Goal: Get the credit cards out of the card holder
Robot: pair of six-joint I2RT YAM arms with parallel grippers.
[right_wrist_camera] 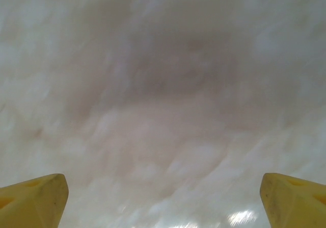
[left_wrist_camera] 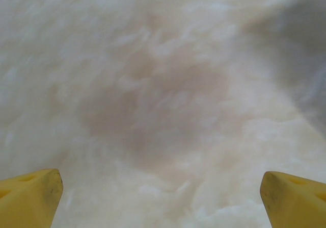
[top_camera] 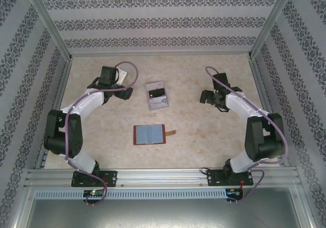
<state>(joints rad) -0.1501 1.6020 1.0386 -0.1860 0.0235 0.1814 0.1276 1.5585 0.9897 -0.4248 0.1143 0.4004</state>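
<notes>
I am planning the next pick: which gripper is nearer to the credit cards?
The left gripper, close beside the credit cards; the right gripper stands clearly farther away.

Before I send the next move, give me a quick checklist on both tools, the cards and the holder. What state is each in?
1. The left tool is open and empty: ok. Its yellow fingers stand wide over the bare beige marbled table.
2. The right tool is open and empty: ok.
3. The pale grey-white rectangular cards, one with a dark patch, lie on the table apart from the holder: ok.
4. The reddish-brown leather folding card holder lies open and flat: ok.
5. Its grey-blue pockets are fully emptied: cannot tell, too small.
6. Both tools are apart from the cards: ok.
</notes>
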